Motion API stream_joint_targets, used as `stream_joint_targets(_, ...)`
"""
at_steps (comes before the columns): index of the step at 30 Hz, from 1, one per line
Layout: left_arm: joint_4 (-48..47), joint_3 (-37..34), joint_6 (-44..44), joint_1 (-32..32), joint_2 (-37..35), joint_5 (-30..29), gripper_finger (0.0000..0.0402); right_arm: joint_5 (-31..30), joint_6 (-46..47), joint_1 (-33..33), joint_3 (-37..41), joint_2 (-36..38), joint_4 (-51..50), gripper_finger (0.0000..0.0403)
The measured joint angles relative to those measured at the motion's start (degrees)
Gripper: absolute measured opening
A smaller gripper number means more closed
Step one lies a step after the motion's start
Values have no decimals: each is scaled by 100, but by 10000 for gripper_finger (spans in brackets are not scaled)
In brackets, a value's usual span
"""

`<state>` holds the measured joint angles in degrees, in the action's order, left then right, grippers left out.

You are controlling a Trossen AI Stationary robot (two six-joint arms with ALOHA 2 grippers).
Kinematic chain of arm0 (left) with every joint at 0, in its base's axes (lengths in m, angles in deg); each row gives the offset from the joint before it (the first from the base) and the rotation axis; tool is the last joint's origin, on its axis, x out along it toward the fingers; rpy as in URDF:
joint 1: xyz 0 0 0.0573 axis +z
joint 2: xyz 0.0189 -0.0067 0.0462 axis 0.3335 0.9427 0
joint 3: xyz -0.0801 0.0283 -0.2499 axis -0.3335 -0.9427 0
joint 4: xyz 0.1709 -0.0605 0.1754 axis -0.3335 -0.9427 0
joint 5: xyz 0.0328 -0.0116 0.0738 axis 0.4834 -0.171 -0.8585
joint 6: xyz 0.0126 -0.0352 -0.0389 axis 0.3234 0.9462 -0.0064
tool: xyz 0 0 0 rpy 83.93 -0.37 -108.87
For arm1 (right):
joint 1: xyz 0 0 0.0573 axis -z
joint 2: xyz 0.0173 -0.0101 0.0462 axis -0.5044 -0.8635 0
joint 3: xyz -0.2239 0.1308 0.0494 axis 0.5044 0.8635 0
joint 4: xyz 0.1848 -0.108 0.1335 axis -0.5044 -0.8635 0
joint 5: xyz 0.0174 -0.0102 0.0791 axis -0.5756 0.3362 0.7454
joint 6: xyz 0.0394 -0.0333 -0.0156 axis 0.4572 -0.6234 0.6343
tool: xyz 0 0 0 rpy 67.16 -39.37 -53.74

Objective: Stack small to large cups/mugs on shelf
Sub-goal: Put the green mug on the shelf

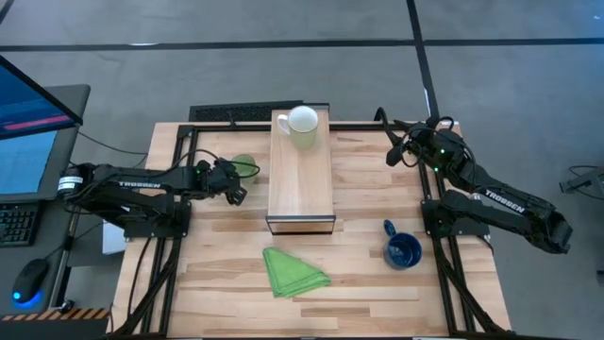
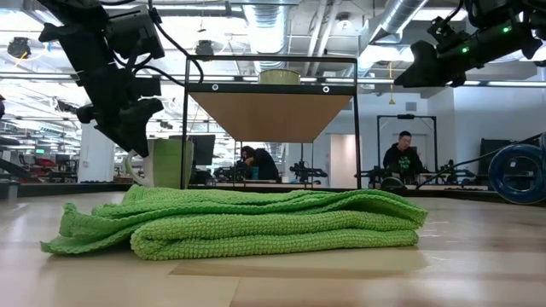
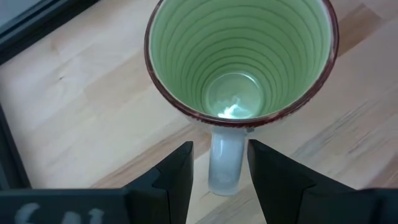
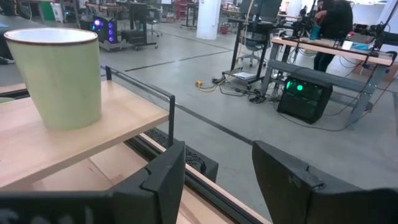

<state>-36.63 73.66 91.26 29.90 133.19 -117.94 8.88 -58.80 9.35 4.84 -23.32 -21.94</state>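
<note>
Green cloth [image 2: 239,223] up front, filling low view. Shelf [image 1: 300,179] mid-table, holding only light green mug [image 1: 301,125] at far end. Blue mug [image 1: 403,250] and other green mug [image 1: 243,168] both on tabletop, unplaced: roughly one of three done. Left gripper [image 3: 219,171] spread, straddling other green mug's handle, visible in left wrist view. Right gripper [image 4: 217,177] spread, empty, near the table's far right corner.

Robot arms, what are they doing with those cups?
They're lining up mugs on the shelf. The small light green mug already stands at its far end. The left gripper is open, its fingers on either side of the other light green mug's white handle, ready to grab it. The right gripper waits open to the right of the shelf. The dark blue mug sits on the table beside a green cloth.
</note>
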Motion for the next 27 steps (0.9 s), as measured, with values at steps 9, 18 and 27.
stream_joint_targets(9, 1, 0, 7, -1, 0, -6, 144, 2, 0, 0, 0, 0, -1, 210)
stream_joint_targets(18, 1, 0, -291, 7, 0, 396, 144, 2, 0, 0, -1, 0, -54, 210)
stream_joint_targets(27, -2, 0, -301, 76, 0, 194, 110, 0, 2, 0, -1, 2, -160, 210)
